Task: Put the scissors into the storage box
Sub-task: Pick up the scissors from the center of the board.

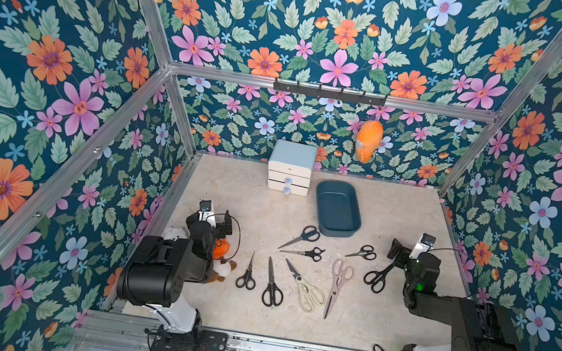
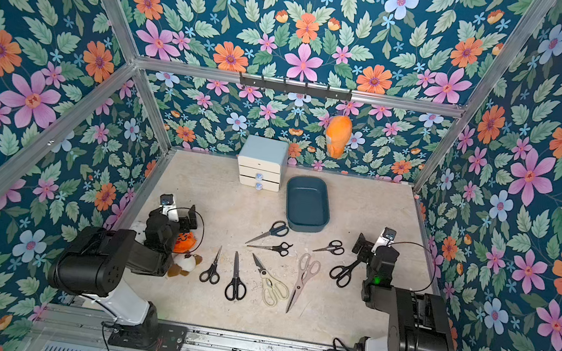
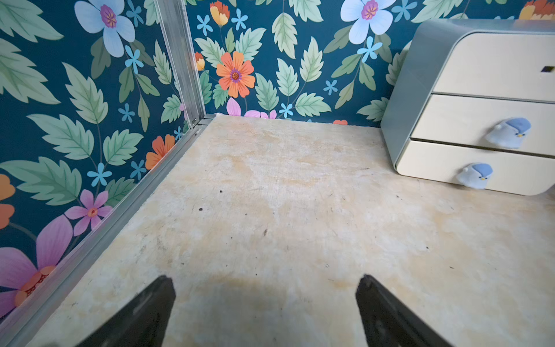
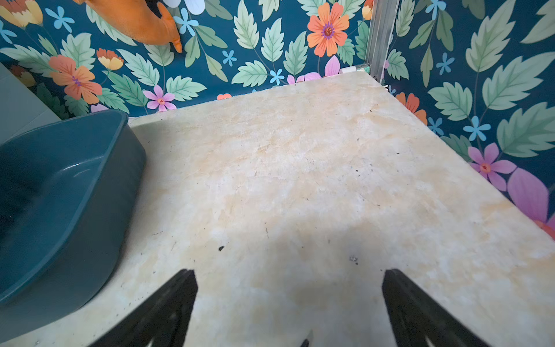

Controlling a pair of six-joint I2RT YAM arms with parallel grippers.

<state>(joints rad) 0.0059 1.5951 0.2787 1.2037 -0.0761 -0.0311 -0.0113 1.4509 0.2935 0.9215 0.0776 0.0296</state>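
While nothing is held, the scissors point(image 1: 300, 238) are spread out mid-frame below the storage box point(image 1: 337, 231).
Both arms' jaws are set wide apart so one pair can be picked.

Storage box point(image 4: 90, 240), just beside the right gripper point(image 4: 289, 275): plain dark teal-blue. Drawer cabinet point(image 3: 468, 99), ahead of the left gripper point(image 3: 265, 281): pale blue shell, cream fronts, pale blue knobs. Gripper fingers point(image 4: 168, 303): black. Table point(image 1: 398, 218): mottled cream-beige, marble-like. Between the two grippers: black-handled scissors point(image 1: 270, 280), dark-blue-handled pair point(image 1: 301, 238), cream shears point(image 1: 300, 282), pinkish-beige shears point(image 1: 335, 288). Wallpaper point(image 1: 53, 110): dark teal with orange, pink and pale blue flowers, green leaves.
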